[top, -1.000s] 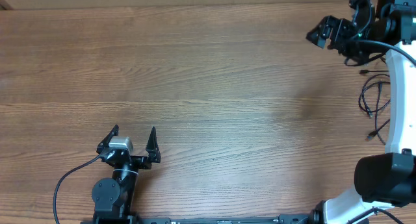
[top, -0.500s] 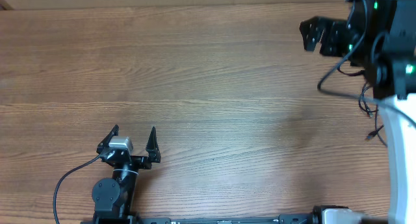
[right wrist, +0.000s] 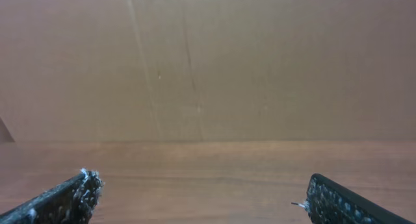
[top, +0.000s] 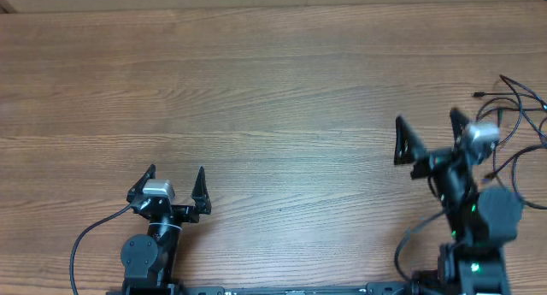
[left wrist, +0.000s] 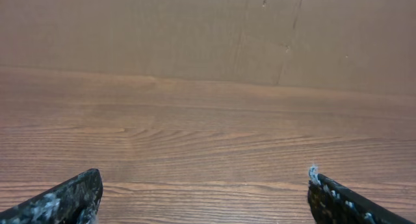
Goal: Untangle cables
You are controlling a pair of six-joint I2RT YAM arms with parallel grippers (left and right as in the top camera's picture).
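Both arms sit at the near edge of the table [top: 273,90], and neither holds anything. The left gripper [top: 176,172] has its jaws spread fully wide, with only bare wood between the fingertips [left wrist: 71,197] in its wrist view. The right gripper [top: 427,119] is just as wide apart and has nothing in it, and its wrist view shows the same: two dark tips low in the frame with plain tabletop between them. The cables [top: 516,103] lie at the far right edge of the table as thin black cords in loose overlapping loops. One small plug end [top: 477,94] pokes out to the left, and part of the bundle runs out of frame on the right. They are near the right gripper, just beyond and to the outside of it, and not touching the fingers (whether any loops are knotted can't be told at this resolution). They are well apart from the left gripper. A thicker black wire [top: 79,244] curves off the left gripper; it belongs to the arm and isn't part of the task. The surface is brown wood-grain laminate with the grain running left to right. Behind the far edge is a plain brown wall panel [right wrist: 208,62] with faint creases and vertical scuff lines, seen in both wrist views.
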